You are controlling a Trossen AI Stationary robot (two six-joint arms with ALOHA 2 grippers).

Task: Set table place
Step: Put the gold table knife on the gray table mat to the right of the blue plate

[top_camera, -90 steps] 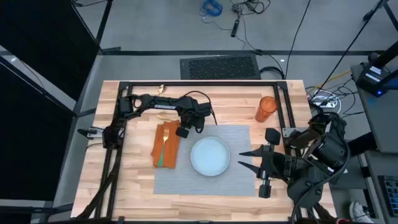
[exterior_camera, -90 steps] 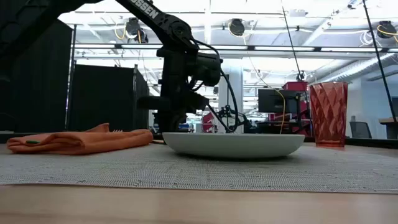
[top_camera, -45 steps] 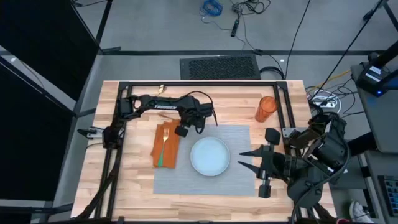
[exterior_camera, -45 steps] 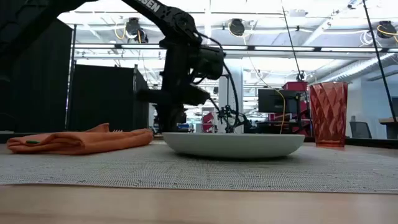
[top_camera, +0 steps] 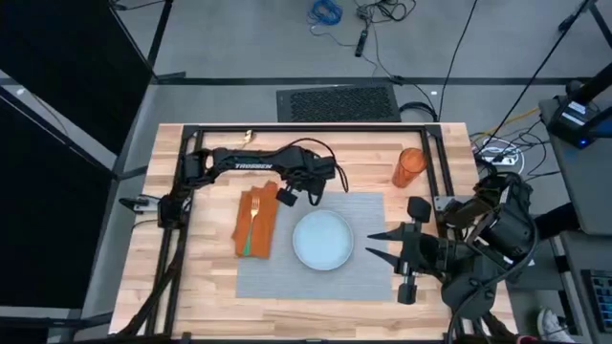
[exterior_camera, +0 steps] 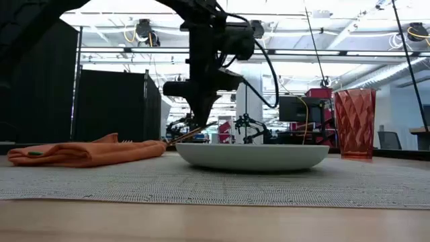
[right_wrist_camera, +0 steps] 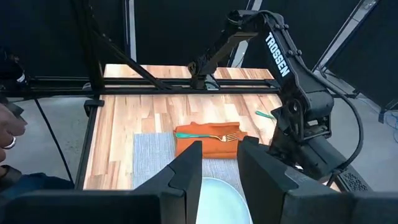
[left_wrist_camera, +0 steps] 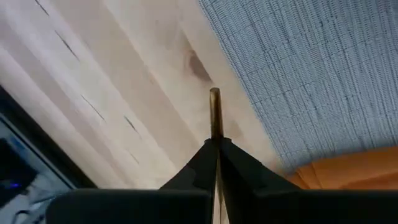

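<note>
Grey woven placemat [top_camera: 320, 245] lies in the middle of the wooden table [top_camera: 201, 287] with a pale plate [top_camera: 323, 239] on it, a fork [top_camera: 253, 212] resting on the orange napkin [top_camera: 255, 223] at its left edge, and a red tumbler [top_camera: 410, 166] near its far right corner. The left gripper [top_camera: 287, 194], pinching a thin gold utensil [left_wrist_camera: 215, 118], hangs beside the napkin, so I judge another piece is left to lay. The right gripper [top_camera: 378, 244] waits beside the mat, fingers spread.

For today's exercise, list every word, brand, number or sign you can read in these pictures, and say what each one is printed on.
"TROSSEN": white letters on the left arm, read in the right wrist view.
White lettering on the same arm in the high view: also "TROSSEN", though small.
No readable text on the placemat, plate, napkin or orange cup.
</note>
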